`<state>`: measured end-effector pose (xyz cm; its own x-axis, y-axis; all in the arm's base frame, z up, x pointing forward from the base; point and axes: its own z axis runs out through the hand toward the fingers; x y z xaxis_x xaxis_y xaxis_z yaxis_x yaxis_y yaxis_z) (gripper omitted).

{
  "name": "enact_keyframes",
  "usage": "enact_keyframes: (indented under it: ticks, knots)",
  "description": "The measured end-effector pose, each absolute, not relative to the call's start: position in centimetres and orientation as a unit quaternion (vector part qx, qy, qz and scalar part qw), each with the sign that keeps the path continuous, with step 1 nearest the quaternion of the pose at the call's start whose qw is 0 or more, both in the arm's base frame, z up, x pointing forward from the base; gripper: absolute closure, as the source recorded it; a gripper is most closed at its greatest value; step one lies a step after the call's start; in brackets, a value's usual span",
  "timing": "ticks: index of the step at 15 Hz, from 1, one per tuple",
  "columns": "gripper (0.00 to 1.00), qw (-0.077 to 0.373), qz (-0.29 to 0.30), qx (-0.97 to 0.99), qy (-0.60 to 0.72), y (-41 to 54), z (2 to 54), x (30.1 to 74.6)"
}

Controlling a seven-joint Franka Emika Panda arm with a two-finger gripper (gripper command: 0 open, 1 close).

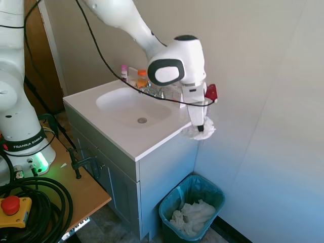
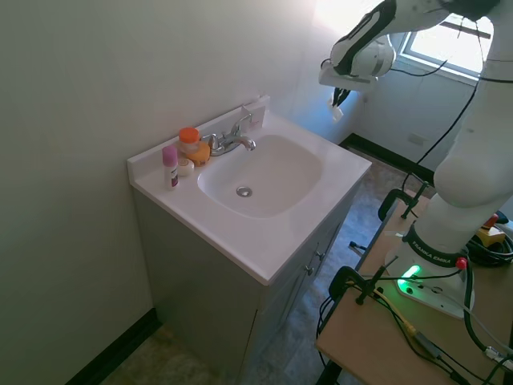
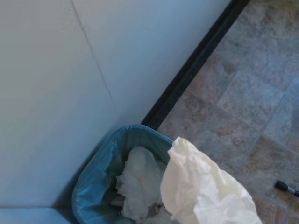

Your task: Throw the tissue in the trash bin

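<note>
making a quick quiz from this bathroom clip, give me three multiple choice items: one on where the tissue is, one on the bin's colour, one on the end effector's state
1. Where is the tissue?
A. in the sink basin
B. in the air past the vanity's edge
C. on the floor

2. What colour is the trash bin?
A. red
B. teal-green
C. black

3. The end effector is
A. shut on the tissue
B. open and empty
C. out of view

Answers: 1 B, it hangs clear of the counter above the bin. 2 B, teal wall with a thin liner. 3 A, the tissue hangs from its tip.

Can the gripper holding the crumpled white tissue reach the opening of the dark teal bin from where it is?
Probably yes. The gripper holds the crumpled white tissue past the vanity edge, with only open air above the dark teal plastic bin.
</note>
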<state>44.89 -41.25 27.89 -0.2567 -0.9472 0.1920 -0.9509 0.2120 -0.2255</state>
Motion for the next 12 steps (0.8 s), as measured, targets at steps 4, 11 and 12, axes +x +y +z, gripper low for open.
enact_keyframes:
  ticks: [4,11,12]
  knots:
    - [0.0,0.017,0.128,0.603,-0.787,-44.3,22.2,46.5]
    - [0.0,0.017,0.108,0.621,-0.776,-44.9,20.7,48.0]
    - [0.0,0.016,0.107,0.623,-0.775,-44.9,20.7,48.1]
